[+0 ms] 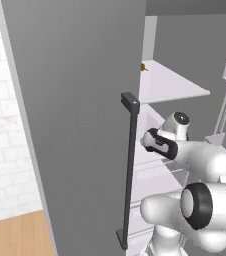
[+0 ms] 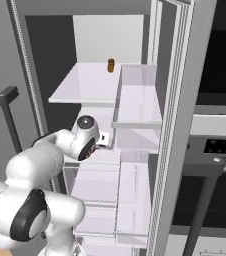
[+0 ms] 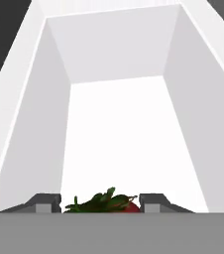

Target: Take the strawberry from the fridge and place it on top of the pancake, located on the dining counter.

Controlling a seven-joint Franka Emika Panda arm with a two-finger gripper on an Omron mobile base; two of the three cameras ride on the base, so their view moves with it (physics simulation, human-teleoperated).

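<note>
My hand (image 3: 102, 207) reaches deep into the fridge (image 1: 80, 125), fingers narrowed around the strawberry (image 3: 111, 203) on the white bin floor, one tip at each side, so I can lift it out cleanly.

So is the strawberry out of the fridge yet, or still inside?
Still inside. In the hand view the strawberry sits between the tool fingertips in a white fridge compartment, and both base views show the arm reaching in.
</note>
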